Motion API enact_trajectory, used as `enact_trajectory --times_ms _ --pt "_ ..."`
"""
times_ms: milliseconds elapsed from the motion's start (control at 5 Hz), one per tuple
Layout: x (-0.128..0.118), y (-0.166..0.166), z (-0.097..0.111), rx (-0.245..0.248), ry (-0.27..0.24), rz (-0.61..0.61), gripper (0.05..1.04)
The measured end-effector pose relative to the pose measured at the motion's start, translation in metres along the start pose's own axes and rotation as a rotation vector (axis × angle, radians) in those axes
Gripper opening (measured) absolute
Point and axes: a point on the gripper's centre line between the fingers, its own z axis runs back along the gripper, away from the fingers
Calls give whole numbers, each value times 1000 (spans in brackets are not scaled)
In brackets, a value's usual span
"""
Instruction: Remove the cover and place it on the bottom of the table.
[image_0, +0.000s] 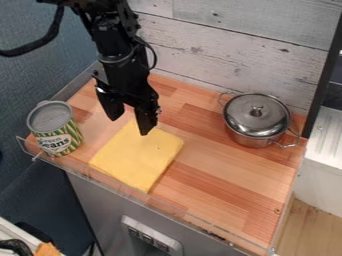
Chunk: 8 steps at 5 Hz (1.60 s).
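Observation:
My gripper (129, 123) hangs over the upper left of the table, above the back edge of the yellow cloth, its two fingers apart with nothing between them. Well to its right, a silver metal pot (250, 141) stands near the back right of the wooden table (224, 182). A round metal cover (244, 116) with a small knob on top lies on the pot.
The yellow cloth (137, 157) lies flat at the left-centre of the table. A green and white can (59, 140) stands at the left edge. A low transparent rail runs along the front edge, and a pale plank wall (234, 55) rises behind.

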Motion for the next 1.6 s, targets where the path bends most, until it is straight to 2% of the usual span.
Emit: enact_trajectory --times_ms 200,400,600,800,1200,1600 --pt "-3 -1 -6 -10 22 0 1000" --pt "1 -24 -9 -38 25 -86 1001" --pt "13 -46 -18 -65 36 -193 1000" --pt "37 -60 -25 -56 36 -256 1000" --pt "105 -109 -18 -93 -86 -328 1000" --pt "134 -124 -34 -92 -90 -327 1000"
